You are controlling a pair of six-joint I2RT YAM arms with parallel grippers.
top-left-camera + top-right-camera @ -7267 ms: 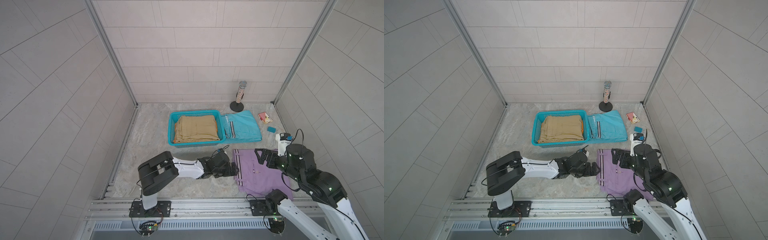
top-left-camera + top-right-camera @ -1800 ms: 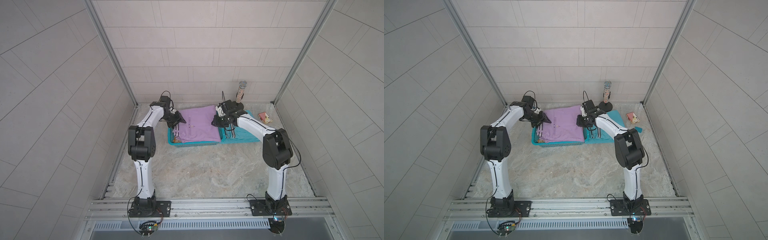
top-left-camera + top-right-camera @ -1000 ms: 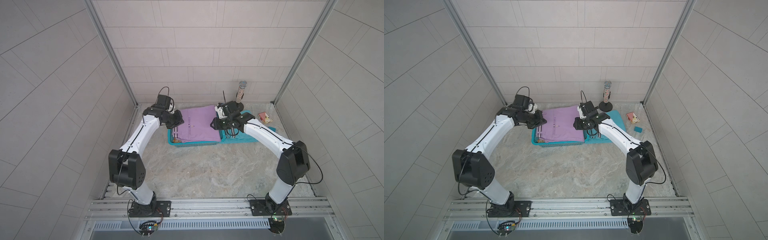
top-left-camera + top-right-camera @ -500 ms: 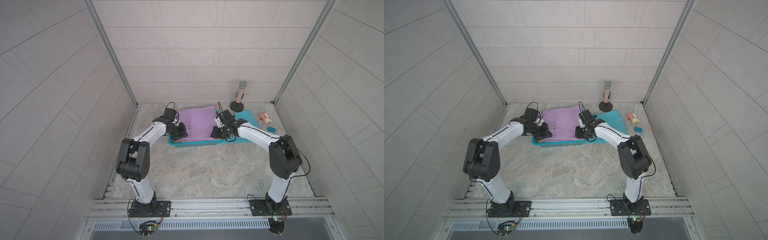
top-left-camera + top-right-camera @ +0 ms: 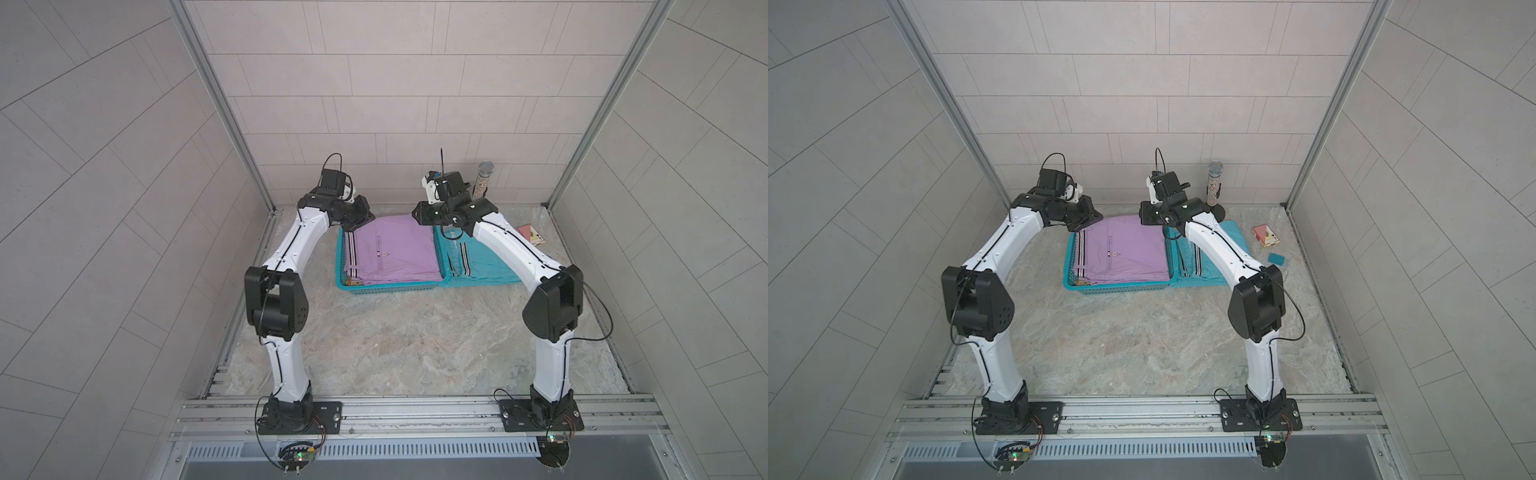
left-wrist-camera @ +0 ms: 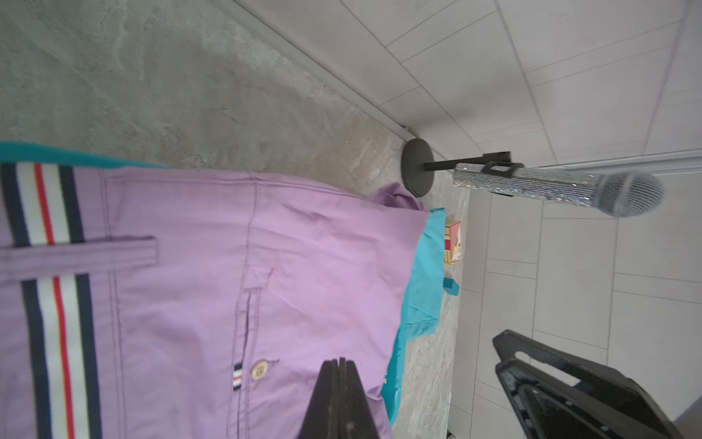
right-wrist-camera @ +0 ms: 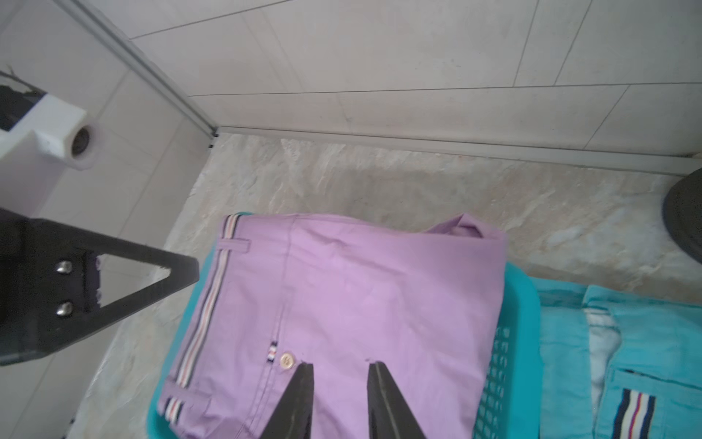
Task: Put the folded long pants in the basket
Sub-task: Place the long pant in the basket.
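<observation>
The lilac folded long pants (image 5: 395,253) (image 5: 1121,253) lie flat on top in the turquoise basket (image 5: 390,287) (image 5: 1117,287), striped band to the left. The turquoise pair (image 5: 482,266) (image 5: 1204,276) lies on the table against the basket's right wall. My left gripper (image 5: 365,218) (image 6: 339,359) hangs shut and empty above the basket's far left corner. Over the far right corner my right gripper (image 5: 417,218) (image 7: 340,364) stands open with only air between its fingers, above the lilac cloth (image 7: 361,296).
A glittery microphone on a round black stand (image 5: 484,178) stands by the back wall, just right of my right wrist. A small red and yellow box (image 5: 531,234) and a small teal block (image 5: 1276,259) lie at the far right. The back wall is close behind both grippers.
Both grippers have risen from the basket's sides and drawn toward its far end. The lilac pants stay in the basket, free of both. The right jaws have narrowed a little.
</observation>
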